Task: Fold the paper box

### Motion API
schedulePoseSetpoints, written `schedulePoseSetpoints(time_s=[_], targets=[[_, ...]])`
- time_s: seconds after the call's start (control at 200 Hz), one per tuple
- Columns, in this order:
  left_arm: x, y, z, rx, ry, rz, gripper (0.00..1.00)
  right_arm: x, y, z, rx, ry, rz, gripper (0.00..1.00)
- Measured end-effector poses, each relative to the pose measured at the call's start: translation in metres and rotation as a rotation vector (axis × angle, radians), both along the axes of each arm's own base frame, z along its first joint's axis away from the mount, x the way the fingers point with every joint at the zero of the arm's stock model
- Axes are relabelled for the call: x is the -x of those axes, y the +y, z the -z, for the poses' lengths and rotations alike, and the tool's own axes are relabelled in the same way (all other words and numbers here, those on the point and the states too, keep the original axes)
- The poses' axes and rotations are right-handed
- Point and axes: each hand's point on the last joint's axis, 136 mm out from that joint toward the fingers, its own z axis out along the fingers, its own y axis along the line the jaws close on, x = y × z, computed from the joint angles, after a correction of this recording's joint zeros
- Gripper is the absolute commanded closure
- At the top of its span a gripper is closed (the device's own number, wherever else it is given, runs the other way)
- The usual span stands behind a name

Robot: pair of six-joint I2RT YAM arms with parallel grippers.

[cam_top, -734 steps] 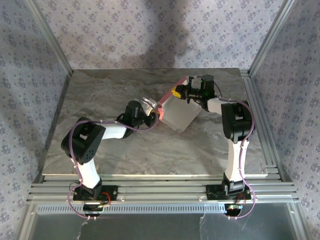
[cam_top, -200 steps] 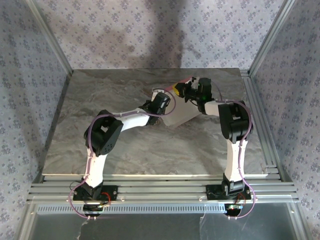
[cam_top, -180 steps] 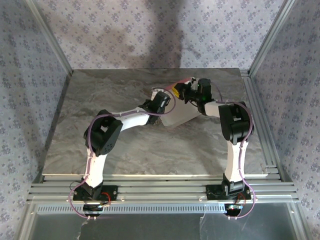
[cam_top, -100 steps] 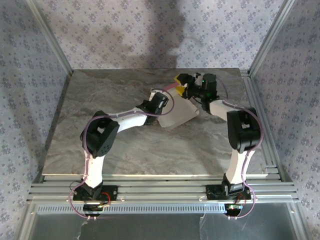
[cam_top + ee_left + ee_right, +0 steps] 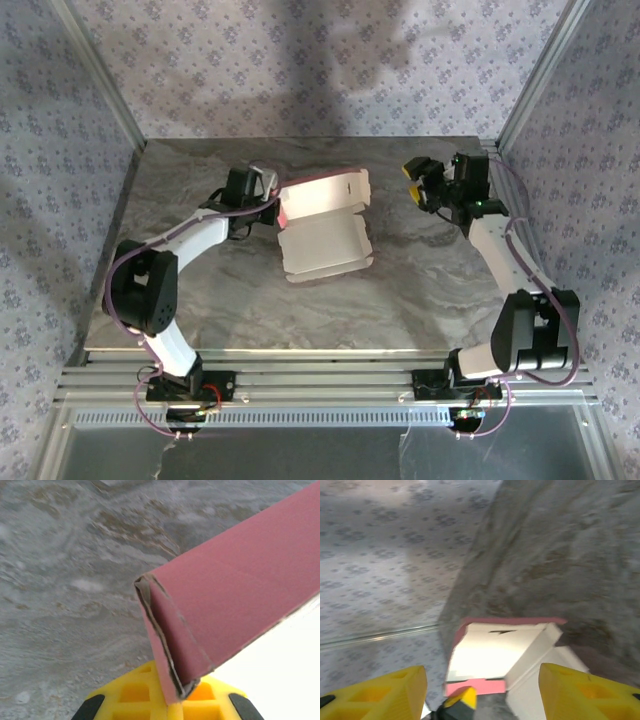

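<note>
The paper box (image 5: pixel 322 245) lies opened out on the middle of the table, its pale inside facing up and a lid panel (image 5: pixel 322 192) raised behind it. My left gripper (image 5: pixel 272 207) is shut on the box's pink left wall. In the left wrist view the folded pink wall (image 5: pixel 235 590) runs down into my left gripper (image 5: pixel 176 702), pinched between the yellow fingers (image 5: pixel 130 695). My right gripper (image 5: pixel 425 186) hangs open to the right of the box, apart from it. In the right wrist view the box (image 5: pixel 495 655) lies ahead of my right gripper (image 5: pixel 482 682), whose yellow fingers (image 5: pixel 385 695) stand wide.
The grey marbled table (image 5: pixel 200 290) has free room in front and on the left. Aluminium posts (image 5: pixel 100 85) and patterned walls close in the sides and the back. Metal rails (image 5: pixel 320 385) run along the near edge by the arm bases.
My right gripper has let go of the box and drawn back to the right. My left arm has swung left, its gripper now shut on the box, which now lies opened out.
</note>
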Motion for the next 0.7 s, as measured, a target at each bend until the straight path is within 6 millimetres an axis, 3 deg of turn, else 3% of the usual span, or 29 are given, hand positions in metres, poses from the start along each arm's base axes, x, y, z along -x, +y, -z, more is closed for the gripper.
schedulePoseSetpoints(time_s=[0.09,0.27,0.435,0.56,0.7], targets=[[0.01,-0.005,0.0,0.069,0.053,0.06,1.0,0.01,-0.012,0.008,0.055,0.041,0.012,0.44],[0.025,-0.021,-0.021,0.175,0.099,0.153,1.0,0.017,-0.019,0.015,0.153,0.031,-0.042,0.41],[0.026,-0.028,-0.041,0.221,0.121,0.171,1.0,0.025,-0.008,0.003,0.258,-0.072,-0.148,0.37],[0.035,-0.027,-0.038,0.224,0.181,0.175,1.0,0.034,0.005,0.0,0.291,-0.17,-0.23,0.32],[0.046,-0.024,-0.031,0.215,0.246,0.172,1.0,0.052,0.019,0.015,0.334,-0.263,-0.329,0.26]])
